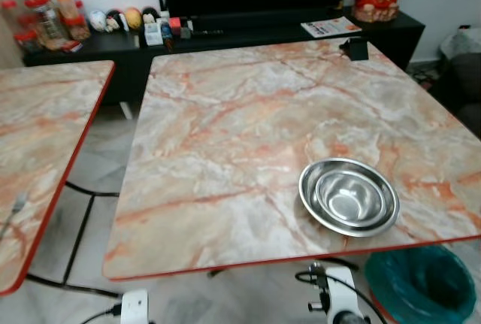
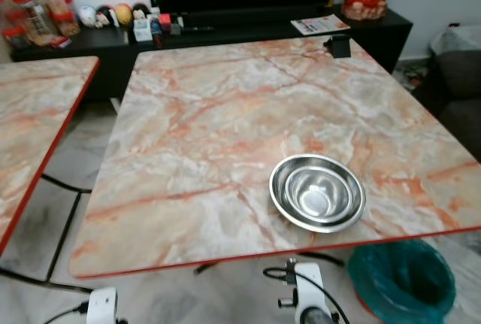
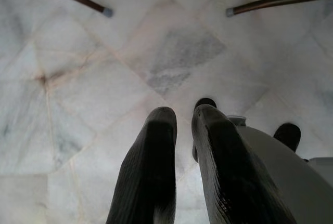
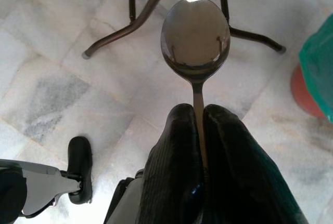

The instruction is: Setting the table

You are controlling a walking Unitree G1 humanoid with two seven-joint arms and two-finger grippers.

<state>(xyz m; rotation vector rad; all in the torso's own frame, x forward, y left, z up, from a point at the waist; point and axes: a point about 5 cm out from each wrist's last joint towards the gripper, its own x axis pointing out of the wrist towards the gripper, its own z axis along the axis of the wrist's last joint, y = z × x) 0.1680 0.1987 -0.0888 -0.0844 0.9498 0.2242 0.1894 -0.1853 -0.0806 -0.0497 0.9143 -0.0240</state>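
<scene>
A steel bowl (image 1: 349, 196) stands on the marble-patterned table (image 1: 225, 158), near its front right edge; a second bowl seems nested inside it. In the right wrist view my right gripper (image 4: 200, 112) is shut on the handle of a metal spoon (image 4: 195, 31), whose bowl sticks out past the fingertips over the floor beneath the table. In the left wrist view my left gripper (image 3: 183, 117) hangs over the marble floor with its fingers close together and nothing between them.
A second marble table (image 1: 37, 151) stands to the left, with a gap between the two. A teal bin (image 1: 421, 283) sits on the floor at the front right. Behind the table runs a black TV cabinet (image 1: 225, 38) with small items. Metal table legs (image 4: 135, 21) cross the floor.
</scene>
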